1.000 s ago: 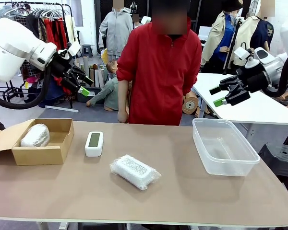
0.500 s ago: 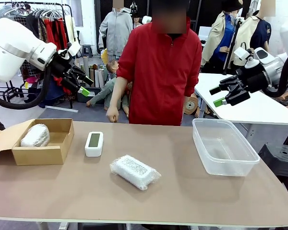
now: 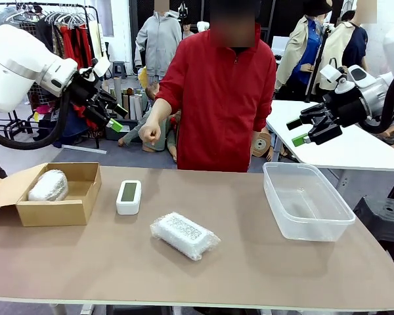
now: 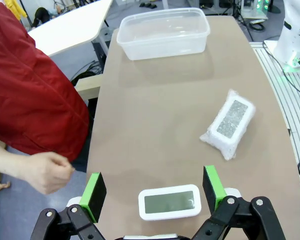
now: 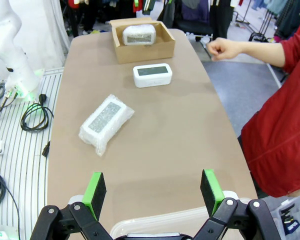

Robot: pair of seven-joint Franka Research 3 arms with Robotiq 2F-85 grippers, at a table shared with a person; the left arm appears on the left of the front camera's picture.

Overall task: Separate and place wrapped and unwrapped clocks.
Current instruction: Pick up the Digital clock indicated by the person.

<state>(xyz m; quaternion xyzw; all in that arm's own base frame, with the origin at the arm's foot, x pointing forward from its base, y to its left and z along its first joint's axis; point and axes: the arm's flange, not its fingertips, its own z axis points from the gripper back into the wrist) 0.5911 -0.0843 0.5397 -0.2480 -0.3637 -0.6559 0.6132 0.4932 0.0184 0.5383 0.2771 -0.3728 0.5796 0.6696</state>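
Now: bare white rectangular plastic clock (image 3: 129,196), greenish-grey screen up, lies just beside the open brown cardboard box (image 3: 52,213). Left gripper (image 4: 155,189) is nearer, raised above it, fingers apart; the clock's long axis spans finger to finger. Right gripper (image 3: 298,131) likewise apart, far from box. One crinkly bubble-wrapped clock (image 3: 48,185) sits inside box; another bubble-wrapped clock (image 3: 184,235) lies farther out than the bare one.

White arms (image 3: 16,62), black green-padded jaws
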